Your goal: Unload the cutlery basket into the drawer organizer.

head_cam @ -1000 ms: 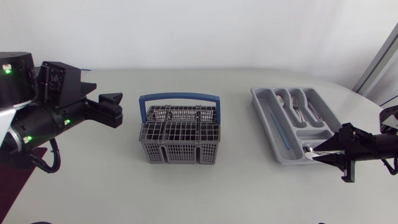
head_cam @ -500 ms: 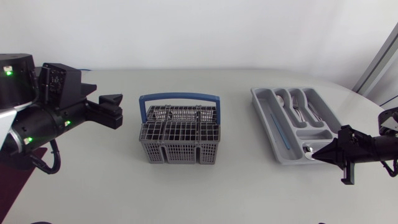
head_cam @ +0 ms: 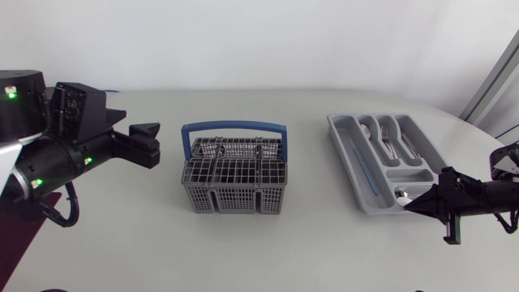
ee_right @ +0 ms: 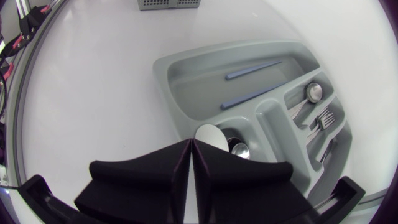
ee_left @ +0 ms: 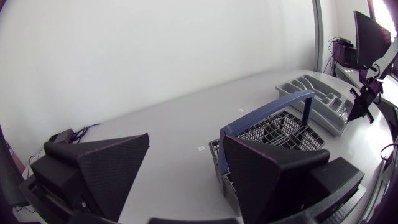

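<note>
Your head camera looks down from above and takes in the whole surface (head_cam: 308,251). Your left wrist camera sits low behind the left end effector (ee_left: 186,149), facing across the surface to the cutlery basket (ee_left: 273,127) nearby and the drawer organizer (ee_left: 311,93) beyond. Your right wrist camera looks down on that organizer from close above, past the right end effector (ee_right: 191,149). All three views share the basket and the organizer.

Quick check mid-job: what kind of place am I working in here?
Probably a robotics lab bench, not a real kitchen: a plain white table with a cutlery basket and a drawer organizer staged on it, flanked by the left arm and right arm.
</note>
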Robot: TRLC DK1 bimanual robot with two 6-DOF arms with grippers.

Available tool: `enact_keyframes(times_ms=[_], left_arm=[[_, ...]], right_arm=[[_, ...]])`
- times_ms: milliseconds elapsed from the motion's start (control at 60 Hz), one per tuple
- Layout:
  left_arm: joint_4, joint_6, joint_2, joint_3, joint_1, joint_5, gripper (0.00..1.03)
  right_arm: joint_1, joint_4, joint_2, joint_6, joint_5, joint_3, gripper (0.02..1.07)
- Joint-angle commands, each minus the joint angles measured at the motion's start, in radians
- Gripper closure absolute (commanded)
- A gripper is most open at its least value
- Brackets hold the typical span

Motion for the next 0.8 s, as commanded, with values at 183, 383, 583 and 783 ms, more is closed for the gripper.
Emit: enact_keyframes(times_ms=[183,383,583,783], left_arm=[[0.000,0.005,-0.011,-0.020,-0.015,-0.001,0.04],[-0.008,0.003,-0.011,-0.012,-0.020,-0.001,0.04],[-0.012,0.003,-0.012,-0.009,-0.021,-0.001,0.04],[-0.015,0.003,-0.014,-0.006,-0.027,-0.001,0.04]], right_arm=[[-0.001,-0.009,0.054,-0.034,0.011,0.001,0.97],[-0.028,-0.022,0.089,-0.024,0.011,0.081,0.97],[-0.050,-0.047,0.126,-0.013,0.011,0.156,0.97],[-0.053,-0.045,0.149,-0.008,0.011,0.176,0.97]])
